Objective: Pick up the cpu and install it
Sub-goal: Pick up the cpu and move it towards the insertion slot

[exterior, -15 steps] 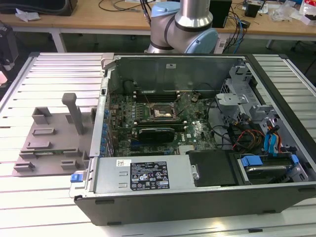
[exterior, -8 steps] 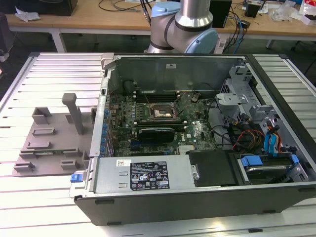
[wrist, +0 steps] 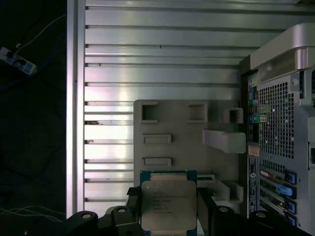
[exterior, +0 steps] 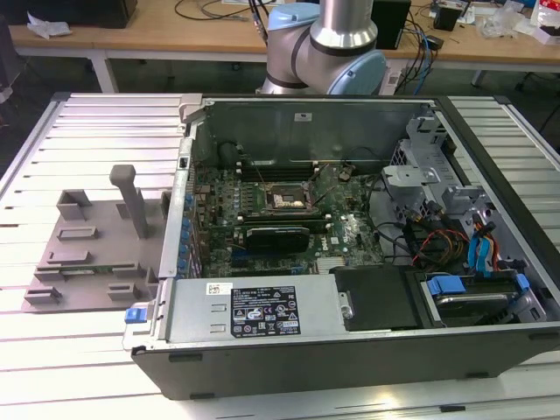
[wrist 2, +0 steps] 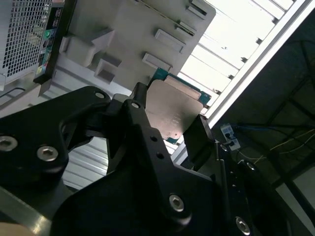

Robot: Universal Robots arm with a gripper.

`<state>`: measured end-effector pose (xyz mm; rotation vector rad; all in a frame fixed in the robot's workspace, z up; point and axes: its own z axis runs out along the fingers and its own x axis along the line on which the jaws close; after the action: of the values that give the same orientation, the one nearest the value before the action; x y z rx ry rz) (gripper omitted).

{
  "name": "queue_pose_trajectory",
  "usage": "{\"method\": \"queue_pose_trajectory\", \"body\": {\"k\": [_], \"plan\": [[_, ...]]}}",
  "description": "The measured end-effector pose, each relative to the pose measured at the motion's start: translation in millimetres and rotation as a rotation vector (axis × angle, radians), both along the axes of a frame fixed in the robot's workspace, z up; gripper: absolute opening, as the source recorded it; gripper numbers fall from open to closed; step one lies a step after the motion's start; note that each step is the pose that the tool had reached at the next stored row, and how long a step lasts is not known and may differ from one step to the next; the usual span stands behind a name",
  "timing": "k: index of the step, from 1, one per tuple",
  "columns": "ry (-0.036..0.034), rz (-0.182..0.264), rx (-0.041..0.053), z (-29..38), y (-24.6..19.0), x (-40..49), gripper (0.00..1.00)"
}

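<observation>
A slatted aluminium table (exterior: 96, 122) carries an open computer case (exterior: 367, 350), lying on its side with its inside facing up. The arm (exterior: 341, 44) rises behind the case in the exterior view. On the table at the exterior view's left, just beside the case, lies a grey fixture plate (exterior: 87, 254) with raised blocks and shallow pockets. Inside the case sits the green motherboard (exterior: 350, 232). On it is a black-framed socket (exterior: 284, 199), with a long black expansion card (exterior: 278, 236) just beside it.

In the first wrist view the gripper (wrist: 168, 212) hangs over the fixture plate, and the back of the case stands to one side. It is clenched on the cpu (wrist: 168, 204). The black fingers (wrist: 204, 209) press on two opposite edges of the chip. The cpu sits flat between them with its silver-grey metal top towards that camera and its green rim showing around it. The second wrist view shows the chip held clear of the plate and the table slats behind it, well apart from the socket in the case.
</observation>
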<state>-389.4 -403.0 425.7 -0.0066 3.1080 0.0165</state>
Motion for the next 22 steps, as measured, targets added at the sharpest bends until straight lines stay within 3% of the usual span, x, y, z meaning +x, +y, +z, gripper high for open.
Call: {"method": "queue_pose_trajectory", "body": {"k": [15, 18, 22], "plan": [[0.0001, 0.000, -0.0069, 15.4, 0.0, 0.0, 0.55], [0.0001, 0.000, -0.0168, 24.3, 0.3, 0.0, 0.55], [0.0000, 0.000, -0.0187, 30.3, 0.3, 0.0, 0.55]]}}
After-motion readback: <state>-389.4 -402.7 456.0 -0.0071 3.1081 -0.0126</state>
